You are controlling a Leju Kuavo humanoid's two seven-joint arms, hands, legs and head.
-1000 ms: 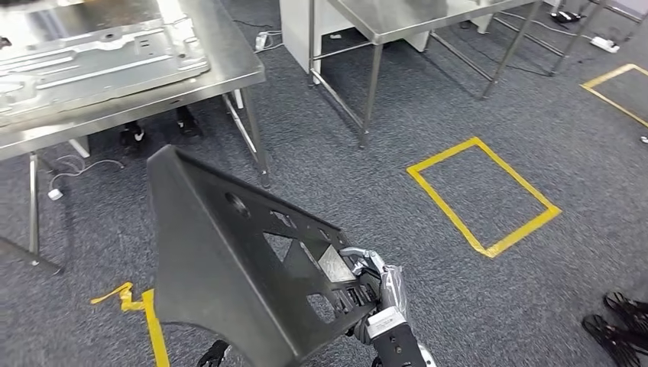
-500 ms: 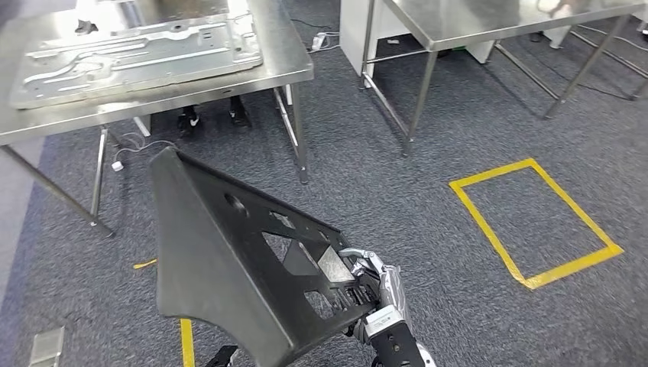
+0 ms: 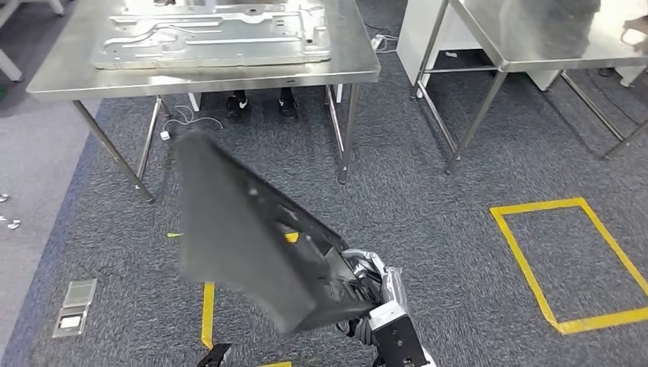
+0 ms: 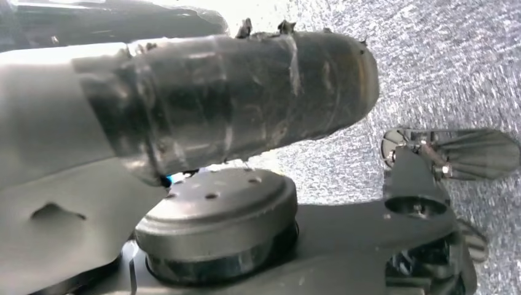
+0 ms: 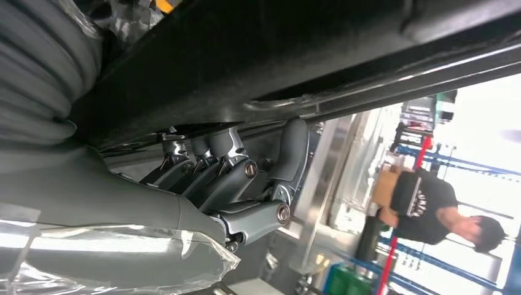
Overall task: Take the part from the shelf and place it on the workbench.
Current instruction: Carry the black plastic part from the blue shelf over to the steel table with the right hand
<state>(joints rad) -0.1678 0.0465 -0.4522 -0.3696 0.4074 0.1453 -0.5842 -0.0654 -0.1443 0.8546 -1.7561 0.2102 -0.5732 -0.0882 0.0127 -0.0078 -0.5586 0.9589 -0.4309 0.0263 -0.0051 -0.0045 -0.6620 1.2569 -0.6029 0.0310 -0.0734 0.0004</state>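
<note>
A large black part (image 3: 237,229), a flat plate with cut-outs, hangs tilted and blurred over the carpet in the head view. My right hand (image 3: 370,287) grips its lower right edge. In the right wrist view the fingers (image 5: 233,166) curl under the part's dark edge (image 5: 295,61). The steel workbench (image 3: 359,69) stands ahead, with a stamped metal sheet (image 3: 214,34) lying on it. My left hand (image 4: 233,104) shows its taped thumb in the left wrist view. It holds nothing.
A second steel table (image 3: 535,38) stands at the right. A yellow tape rectangle (image 3: 527,260) marks the floor at the right, and a yellow strip (image 3: 206,306) lies below the part. A person's shoes (image 3: 264,103) show under the workbench; a person in a black shirt (image 5: 424,203) stands beyond.
The whole view has swung, so the workbench now lies straight ahead and nearer the middle. The part has tipped in my right hand and is blurred.
</note>
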